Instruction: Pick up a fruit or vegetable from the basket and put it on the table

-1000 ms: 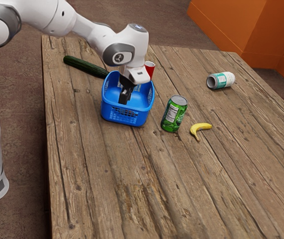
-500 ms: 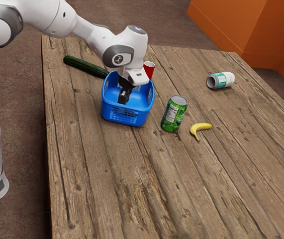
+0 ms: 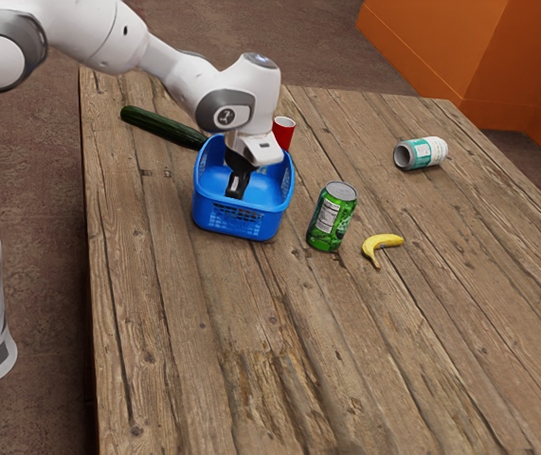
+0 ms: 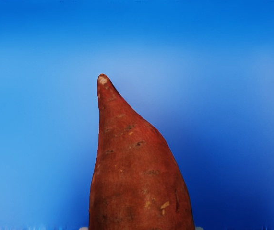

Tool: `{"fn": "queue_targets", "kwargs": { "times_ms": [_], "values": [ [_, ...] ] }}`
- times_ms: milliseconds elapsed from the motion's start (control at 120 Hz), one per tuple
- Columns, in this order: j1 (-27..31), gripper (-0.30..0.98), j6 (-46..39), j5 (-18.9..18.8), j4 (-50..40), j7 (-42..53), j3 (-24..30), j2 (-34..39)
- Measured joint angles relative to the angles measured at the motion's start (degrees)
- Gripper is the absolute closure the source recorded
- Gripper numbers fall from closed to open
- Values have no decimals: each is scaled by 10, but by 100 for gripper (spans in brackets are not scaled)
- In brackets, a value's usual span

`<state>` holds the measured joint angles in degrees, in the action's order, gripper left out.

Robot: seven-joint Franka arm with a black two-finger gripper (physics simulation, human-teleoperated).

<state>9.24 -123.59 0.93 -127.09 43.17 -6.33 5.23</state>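
Note:
Down inside the blue basket [image 3: 242,223], toward its near wall, is my black gripper [image 3: 237,192], with the hand just above the rim. In the wrist view a reddish-brown sweet potato [image 4: 137,177] lies lengthwise under the hand, its narrow tip pointing away and blue basket plastic [image 4: 36,120] around it. Small pale bits of the fingers flank its two sides at the view's lower edge, against the skin, so the gripper appears shut on it. In the exterior view the basket wall and the hand hide the sweet potato.
A cucumber [image 3: 161,125] lies behind the basket on the wooden table [image 3: 223,332], and a red cup [image 3: 284,133] stands close behind the rim. Toward the exterior view's right are a green can [image 3: 333,218], a banana [image 3: 382,247] and a white-and-teal can [image 3: 422,153] on its side.
My hand has tilted and shifted slightly within the basket, with the gripper remaining low inside it. The basket and the objects on the table have stayed where they were.

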Motion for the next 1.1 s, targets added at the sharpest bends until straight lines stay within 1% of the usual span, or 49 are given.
{"fn": "queue_targets", "kwargs": {
  "times_ms": [83,417,633,917,983,1100],
  "values": [
    [0,50,3,0,0,-1,0,15],
    [0,51,39,-3,5,-3,-4,117],
    [0,50,57,-3,11,-5,64,167],
    [0,50,65,2,42,-6,186,166],
    [0,50,66,5,46,-6,198,166],
    [0,50,67,7,47,-7,201,166]
  ]
}}
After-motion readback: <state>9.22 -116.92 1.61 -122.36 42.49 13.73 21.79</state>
